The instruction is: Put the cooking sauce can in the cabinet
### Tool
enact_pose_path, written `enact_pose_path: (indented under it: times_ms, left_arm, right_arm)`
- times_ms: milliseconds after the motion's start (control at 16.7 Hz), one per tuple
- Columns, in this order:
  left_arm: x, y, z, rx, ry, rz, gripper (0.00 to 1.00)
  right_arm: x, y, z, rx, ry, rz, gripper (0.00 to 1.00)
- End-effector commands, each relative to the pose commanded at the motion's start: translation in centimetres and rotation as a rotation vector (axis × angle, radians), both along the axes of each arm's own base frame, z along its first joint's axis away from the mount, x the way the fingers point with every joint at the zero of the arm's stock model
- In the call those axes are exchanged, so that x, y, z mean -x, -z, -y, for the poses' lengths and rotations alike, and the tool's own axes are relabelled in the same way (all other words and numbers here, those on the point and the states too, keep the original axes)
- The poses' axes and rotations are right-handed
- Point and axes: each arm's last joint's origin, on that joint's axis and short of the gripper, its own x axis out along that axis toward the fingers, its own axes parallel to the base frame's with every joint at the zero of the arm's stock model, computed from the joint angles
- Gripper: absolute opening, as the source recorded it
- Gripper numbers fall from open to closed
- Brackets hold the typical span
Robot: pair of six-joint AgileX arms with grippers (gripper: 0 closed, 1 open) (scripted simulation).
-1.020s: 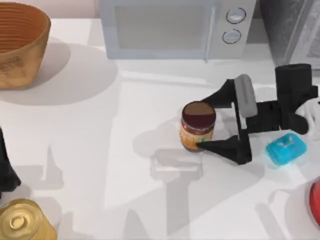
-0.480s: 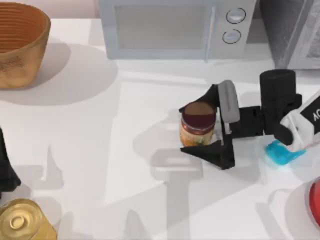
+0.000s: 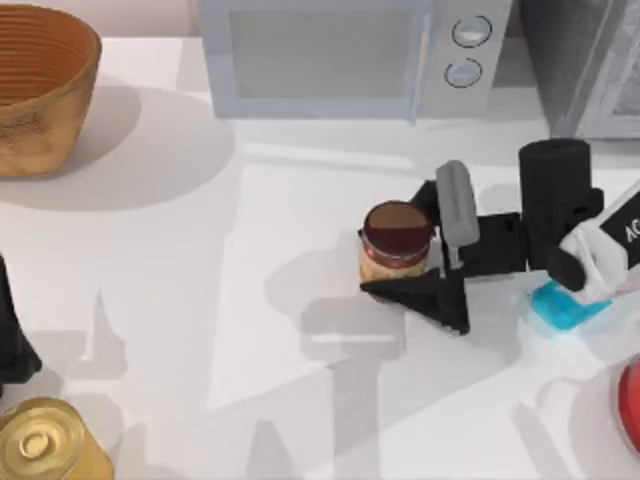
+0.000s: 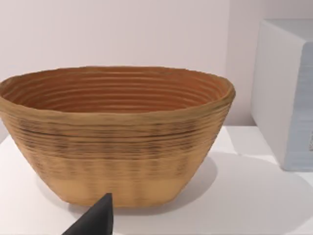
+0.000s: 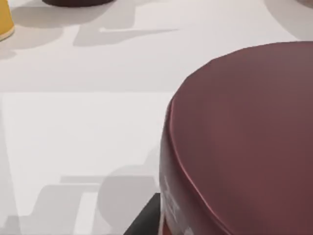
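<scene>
Both right tool (image 3: pixel 400 240) fingers flank the cooking sauce can (image 3: pixel 396 243) — seemingly touching.

The cabinet (image 3: pixel 590 60) is cut off by the top view's upper right corner, so only part of its door shows. The basket (image 3: pixel 40 85) runs off the left edge, the gold can (image 3: pixel 45 445) off the bottom, and a red thing (image 3: pixel 630 405) off the right edge, too little of it to name. The right arm covers part of the blue object (image 3: pixel 560 305). The sauce can (image 3: pixel 396 243) has its label partly hidden by the right gripper (image 3: pixel 400 240). In the right wrist view the can's lid (image 5: pixel 249 132) runs off the edge.
</scene>
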Motion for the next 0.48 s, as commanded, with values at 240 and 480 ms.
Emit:
enact_pose_path:
  times_ms: [240,480]
  left_arm:
    - [0.0,0.0,0.0,0.0,0.0,0.0,1.0]
    - [0.0,0.0,0.0,0.0,0.0,0.0,1.0]
  right_arm:
    - [0.0,0.0,0.0,0.0,0.0,0.0,0.17]
    - [0.0,0.0,0.0,0.0,0.0,0.0,0.0]
